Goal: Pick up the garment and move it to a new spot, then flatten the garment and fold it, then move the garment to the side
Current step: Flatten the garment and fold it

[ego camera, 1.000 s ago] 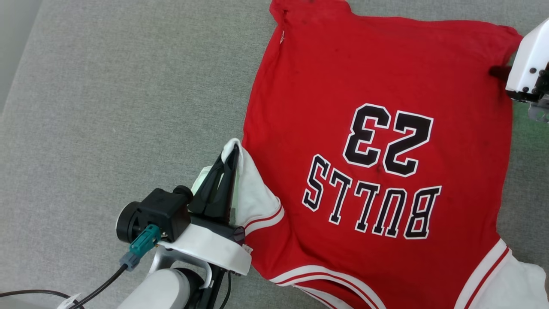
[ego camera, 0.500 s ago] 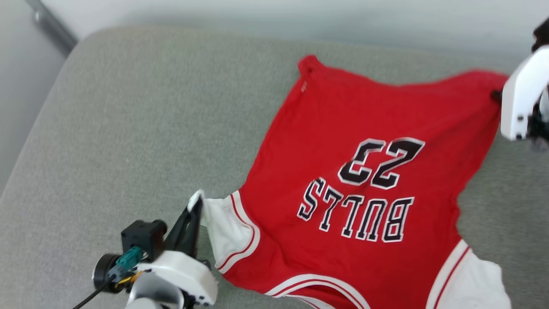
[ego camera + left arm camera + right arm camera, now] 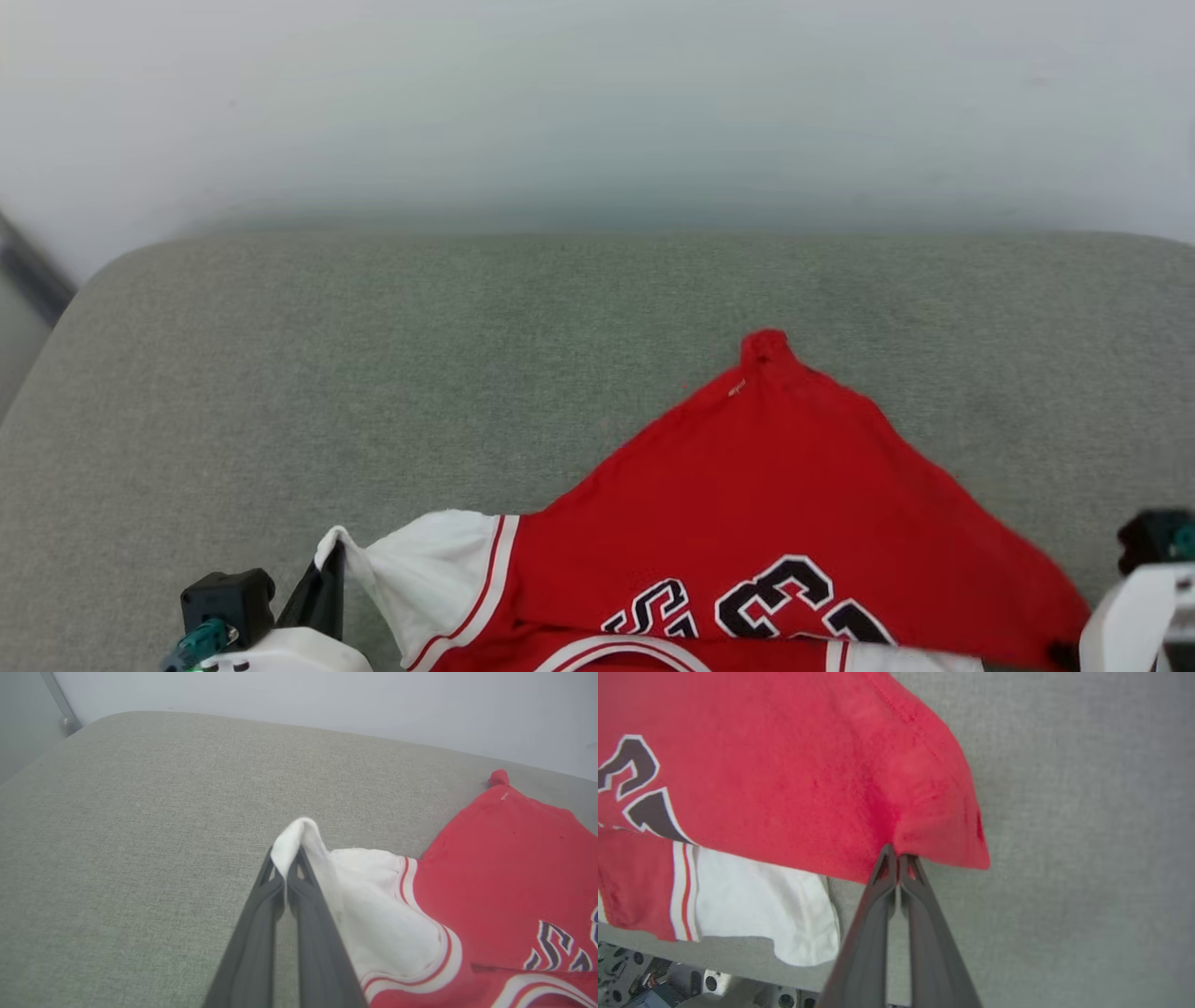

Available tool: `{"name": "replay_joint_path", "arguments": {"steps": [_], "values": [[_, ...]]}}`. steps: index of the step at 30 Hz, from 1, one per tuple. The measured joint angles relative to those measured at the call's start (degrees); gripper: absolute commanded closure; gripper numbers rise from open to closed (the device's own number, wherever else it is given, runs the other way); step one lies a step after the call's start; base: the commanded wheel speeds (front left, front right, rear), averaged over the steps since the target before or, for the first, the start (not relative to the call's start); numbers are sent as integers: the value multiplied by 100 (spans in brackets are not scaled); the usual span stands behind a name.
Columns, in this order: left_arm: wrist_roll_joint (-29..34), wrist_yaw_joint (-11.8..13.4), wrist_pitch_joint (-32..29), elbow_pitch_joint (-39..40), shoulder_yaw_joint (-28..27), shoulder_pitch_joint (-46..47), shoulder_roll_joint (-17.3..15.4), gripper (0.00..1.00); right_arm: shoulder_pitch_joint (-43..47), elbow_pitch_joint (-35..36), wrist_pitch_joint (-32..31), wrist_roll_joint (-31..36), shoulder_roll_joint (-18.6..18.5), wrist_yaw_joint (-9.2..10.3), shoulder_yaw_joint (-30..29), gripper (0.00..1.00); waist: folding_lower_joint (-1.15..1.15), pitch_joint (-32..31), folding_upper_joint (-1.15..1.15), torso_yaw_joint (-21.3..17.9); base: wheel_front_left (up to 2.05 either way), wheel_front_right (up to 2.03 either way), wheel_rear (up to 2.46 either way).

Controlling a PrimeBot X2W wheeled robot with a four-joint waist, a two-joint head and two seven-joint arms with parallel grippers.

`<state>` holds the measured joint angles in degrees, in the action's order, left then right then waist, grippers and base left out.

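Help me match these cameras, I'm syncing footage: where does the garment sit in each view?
Head view: garment at bottom centre and right, cut by the lower edge.
Left wrist view: right side, white sleeve pinched in the left claw at centre.
Right wrist view: upper left, red edge pinched in the right claw.
Shared landmark: its black, white-edged lettering.

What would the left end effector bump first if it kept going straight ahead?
Beyond the garment it pinches, the left end effector aims over bare grey cushion. It would probably meet that cushion first, or else the pale wall behind. Depth is unclear.
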<state>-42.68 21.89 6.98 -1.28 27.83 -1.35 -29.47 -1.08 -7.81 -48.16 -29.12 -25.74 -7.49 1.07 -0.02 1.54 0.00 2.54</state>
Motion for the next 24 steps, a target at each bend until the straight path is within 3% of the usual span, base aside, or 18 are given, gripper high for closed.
{"name": "replay_joint_path", "arguments": {"steps": [7, 9, 10, 11, 14, 20, 24], "values": [[-103, -5, 18, -97, -60, -185, -56, 100, 1870, 1065, -522, 299, 1157, 0, -859, 100, 0, -126, 0, -200, 0, 0, 0], [-104, -18, 26, -100, -65, -183, -55, 100, 2040, 1274, -537, 367, 1412, -1, -964, 55, 0, -91, 0, -215, 0, 0, 0], [-104, -19, 26, -110, -62, -183, -56, 100, 2047, 1363, -498, 368, 1497, 0, -1034, 4, 0, -74, 0, -220, 0, 0, 0], [-103, -21, 26, -111, -55, -181, -59, 100, 2037, 1450, -382, 381, 1580, 0, -1118, 0, 0, -58, 0, -224, 0, 0, 0], [-85, -16, 23, -82, -34, -144, -58, 100, 1896, 1581, 96, 409, 1669, -1, -1280, 0, 1, 14, 0, -233, 0, 0, 0], [44, 34, 53, 175, 4, 149, -16, 100, 733, 1371, 1814, 531, 1663, 0, -1605, 0, 2, 267, 0, -193, 0, 0, 0], [176, 81, 75, 386, 38, 404, 29, 100, -222, 814, 2140, 358, 1418, 0, -1287, 0, 2, 536, 0, -139, 0, 0, 0]]}}
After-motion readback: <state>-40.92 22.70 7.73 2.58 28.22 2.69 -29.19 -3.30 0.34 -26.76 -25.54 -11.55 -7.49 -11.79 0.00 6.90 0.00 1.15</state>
